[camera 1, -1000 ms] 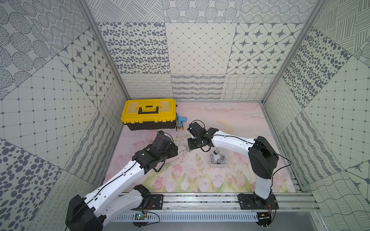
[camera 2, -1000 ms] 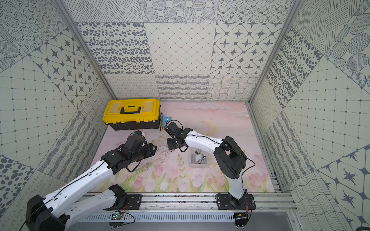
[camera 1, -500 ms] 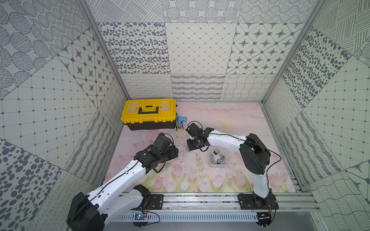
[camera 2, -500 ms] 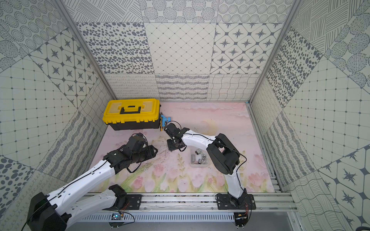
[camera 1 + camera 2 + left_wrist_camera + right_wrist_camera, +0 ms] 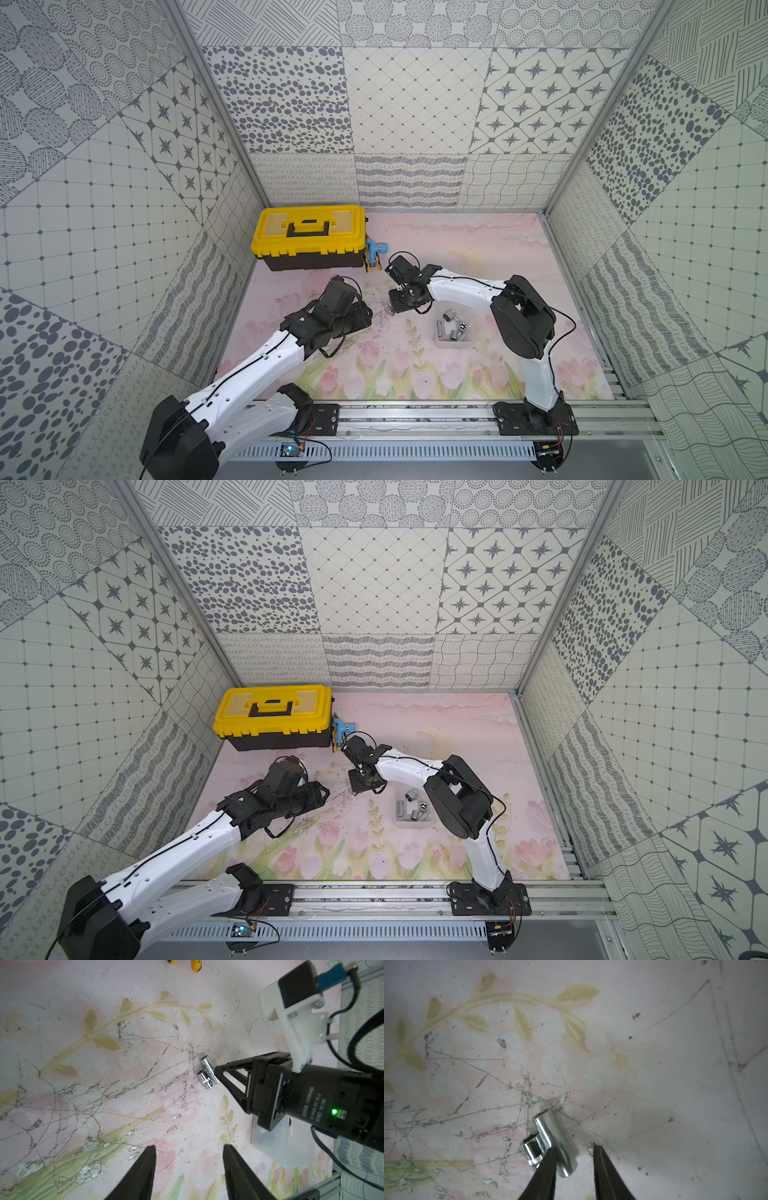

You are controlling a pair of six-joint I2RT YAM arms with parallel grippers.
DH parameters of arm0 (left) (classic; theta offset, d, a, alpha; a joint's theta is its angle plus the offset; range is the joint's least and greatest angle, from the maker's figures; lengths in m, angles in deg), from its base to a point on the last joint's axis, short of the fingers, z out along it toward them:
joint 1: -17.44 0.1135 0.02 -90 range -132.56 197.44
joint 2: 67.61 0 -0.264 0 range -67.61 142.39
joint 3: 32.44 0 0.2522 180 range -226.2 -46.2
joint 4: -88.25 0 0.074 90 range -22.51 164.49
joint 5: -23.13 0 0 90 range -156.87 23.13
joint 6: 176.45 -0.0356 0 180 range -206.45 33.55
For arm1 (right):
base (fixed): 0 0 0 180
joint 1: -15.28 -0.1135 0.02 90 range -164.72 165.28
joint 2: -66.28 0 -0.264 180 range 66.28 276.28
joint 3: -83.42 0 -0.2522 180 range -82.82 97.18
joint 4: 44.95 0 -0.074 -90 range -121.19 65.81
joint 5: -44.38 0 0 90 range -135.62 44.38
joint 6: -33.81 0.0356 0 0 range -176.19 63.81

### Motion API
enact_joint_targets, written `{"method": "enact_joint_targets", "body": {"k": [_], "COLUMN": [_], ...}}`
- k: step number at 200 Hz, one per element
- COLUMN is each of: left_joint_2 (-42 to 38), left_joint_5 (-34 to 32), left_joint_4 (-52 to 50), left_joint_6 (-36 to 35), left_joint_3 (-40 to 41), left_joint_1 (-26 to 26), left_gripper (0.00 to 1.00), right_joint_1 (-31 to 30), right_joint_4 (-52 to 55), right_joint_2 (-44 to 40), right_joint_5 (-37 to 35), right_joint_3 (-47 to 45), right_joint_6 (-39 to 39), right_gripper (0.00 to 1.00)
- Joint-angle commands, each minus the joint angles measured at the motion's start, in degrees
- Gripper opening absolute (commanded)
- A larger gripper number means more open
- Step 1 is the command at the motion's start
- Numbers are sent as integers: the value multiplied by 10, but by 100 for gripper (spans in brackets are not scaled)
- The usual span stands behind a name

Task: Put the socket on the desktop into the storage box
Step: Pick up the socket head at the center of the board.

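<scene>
Between the parted fingers of the right gripper (image 5: 572, 1149): long socket (image 5: 550, 1132), flat on the mat (image 5: 654, 1064), not clamped. Just outside one finger: short socket (image 5: 530, 1150). Back of those fingers, near: storage box (image 5: 454, 344), other sockets (image 5: 451, 328) inside. Farther: left gripper (image 5: 189, 1157), fingers apart, empty.

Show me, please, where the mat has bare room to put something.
Free: the far stretch from the toolbox to the right wall, and the near strip between the storage box and the rail. Crowded: the middle, where the left gripper and right gripper flank two loose sockets.
</scene>
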Motion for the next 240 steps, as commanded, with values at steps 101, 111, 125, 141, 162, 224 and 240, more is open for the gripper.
{"method": "enact_joint_targets", "body": {"k": [101, 111, 125, 141, 162, 224, 240], "left_joint_2": [10, 10, 9, 8, 5, -3, -1], "left_joint_5": [-4, -4, -4, -2, -2, -3, -1], "left_joint_4": [29, 29, 29, 28, 25, 21, 24], "left_joint_6": [20, 22, 24, 24, 25, 24, 24], "left_joint_3": [16, 17, 18, 18, 21, 23, 25], "left_joint_1": [7, 7, 8, 8, 9, 13, 13], "left_gripper": [56, 56, 56, 56, 56, 56, 56], "right_joint_1": [-43, -51, -56, -56, -56, -58, -63], "right_joint_4": [16, 16, 16, 16, 16, 8, 5], "right_joint_2": [-46, -42, -29, -12, 4, 24, 25], "right_joint_5": [-51, -49, -46, -44, -45, -28, -28], "right_joint_3": [10, 15, 24, 32, 42, 38, 35], "right_joint_6": [-18, -18, -20, -20, -22, -28, -29], "right_gripper": [35, 35, 35, 34, 33, 30, 29]}}
